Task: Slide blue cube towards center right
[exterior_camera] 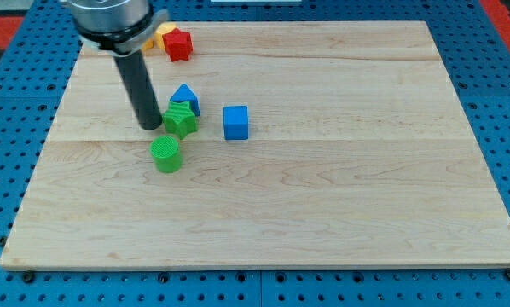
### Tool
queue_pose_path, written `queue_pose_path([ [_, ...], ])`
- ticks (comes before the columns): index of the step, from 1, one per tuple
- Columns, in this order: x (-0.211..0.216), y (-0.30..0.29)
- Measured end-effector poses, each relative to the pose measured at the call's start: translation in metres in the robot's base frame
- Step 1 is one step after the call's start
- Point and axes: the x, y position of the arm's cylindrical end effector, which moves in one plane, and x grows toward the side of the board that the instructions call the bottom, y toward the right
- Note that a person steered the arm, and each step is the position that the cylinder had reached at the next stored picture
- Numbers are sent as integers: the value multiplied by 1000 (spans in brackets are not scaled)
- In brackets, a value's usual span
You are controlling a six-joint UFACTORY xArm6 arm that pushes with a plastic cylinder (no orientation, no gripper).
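- The blue cube (235,122) sits on the wooden board (340,196), a little left of the middle and in the upper half.
- To the cube's right the board is bare wood all the way to the right edge, so there is lots of open room on that side.
- My tip (150,127) is the bottom end of a straight dark rod. It holds nothing and has no parts that open or close.
- My tip rests on the board to the left of the cube, with the green star block (181,118) between them. The tip is just beside that star.
- A blue triangle block (185,96) peeks out right behind the green star.
- A green round block (165,154), shaped like a short can, stands just below the star, toward the view's bottom.
- A red block (178,44) with bumpy sides sits near the board's top edge, and a yellow block (163,35) is half hidden beside it by the arm.
- The board is pale, smooth wood with long plank lines.
- Around the board is a blue table (494,102) with rows of small holes.
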Motion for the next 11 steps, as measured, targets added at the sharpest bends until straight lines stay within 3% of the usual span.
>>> queue_pose_path([
  [2, 28, 171],
  [4, 31, 142],
  [5, 9, 201],
  [6, 12, 224],
  [7, 16, 179],
  [10, -21, 235],
  [11, -9, 277],
])
